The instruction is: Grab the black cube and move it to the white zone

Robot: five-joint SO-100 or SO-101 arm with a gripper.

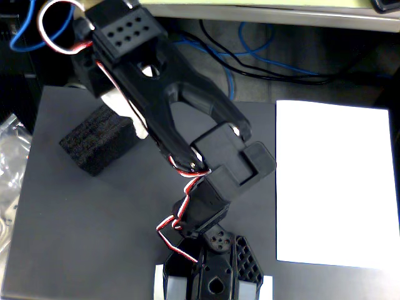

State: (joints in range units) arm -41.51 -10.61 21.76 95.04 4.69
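Observation:
The black cube (99,142), a coarse black foam block, lies on the dark grey mat (81,225) at the upper left in the fixed view. The black arm reaches from its base (212,275) at the bottom centre up to the left. My gripper (135,122) hangs at the block's right end, with a white finger part touching or just above that end. The arm's own body hides most of the jaws, so their opening does not show. The white zone (337,181), a plain white sheet, lies at the right, well apart from the block.
Blue and black cables (250,56) run behind the mat at the top. A clear plastic bag (9,162) lies at the left edge. A pale table edge (262,12) crosses the top.

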